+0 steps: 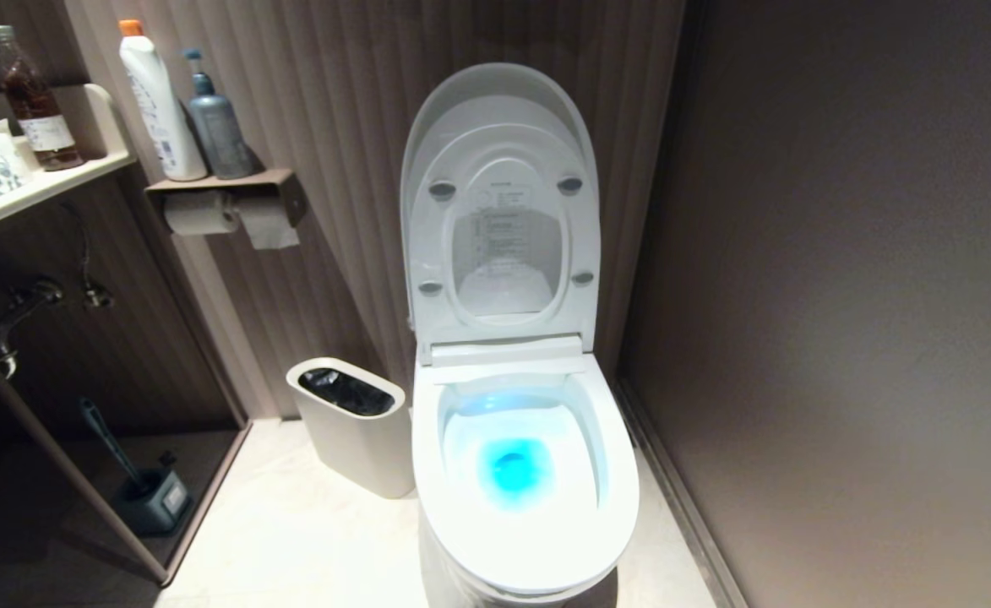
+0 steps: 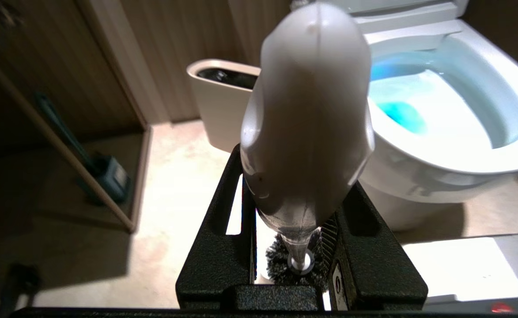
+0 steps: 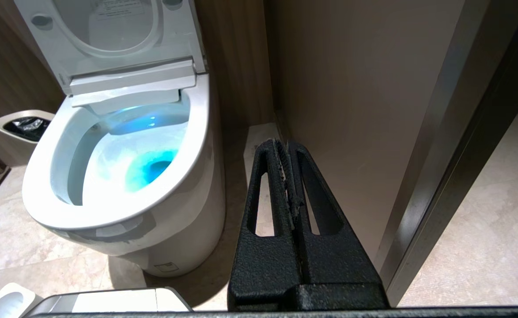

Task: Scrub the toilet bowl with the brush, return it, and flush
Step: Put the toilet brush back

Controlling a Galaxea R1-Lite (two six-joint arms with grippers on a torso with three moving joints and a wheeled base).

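The toilet bowl point(image 1: 525, 540) stands against the back wall with seat and lid raised and blue-lit water inside; its rim also shows in the left wrist view point(image 2: 440, 154) and the right wrist view point(image 3: 108, 216). My left gripper point(image 2: 294, 176) is shut on the white handle of the brush point(image 2: 307, 123). The brush hangs straight down, its black bristles point(image 2: 281, 265) over the floor, left of the bowl and in front of the bin. My right gripper point(image 3: 283, 148) is shut and empty, low beside the bowl's right side near the wall. Neither arm appears in the head view.
An off-white waste bin point(image 1: 351, 422) with a black liner stands just left of the toilet. A dark blue-handled brush in its holder point(image 1: 153, 498) sits under the counter at the left. Paper rolls point(image 1: 233, 215) hang on the wall, with bottles on the shelf above them. A wall point(image 1: 841, 295) closes the right side.
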